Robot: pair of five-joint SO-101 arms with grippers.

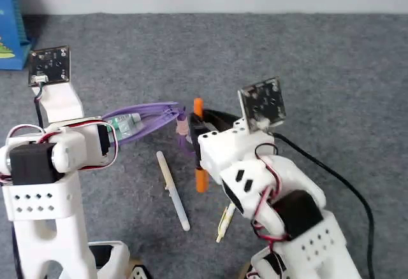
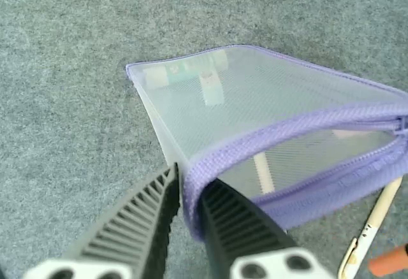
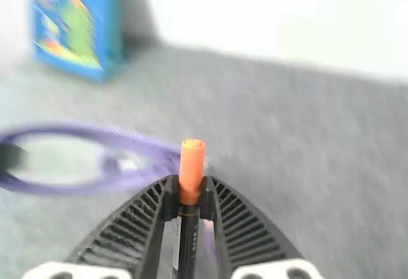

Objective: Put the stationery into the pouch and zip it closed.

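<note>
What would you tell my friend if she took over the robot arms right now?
Left claw: shut on the rim of the pouch, holding its mouth open.
Right claw: shut on the orange-capped pen, near the pouch's mouth, not in it.
On the carpet: a white pen and a cream pen, both outside the pouch.
Done: pouch unzipped, one pen picked up.
Left: slide that pen in, add the other two, zip the pouch closed.
</note>
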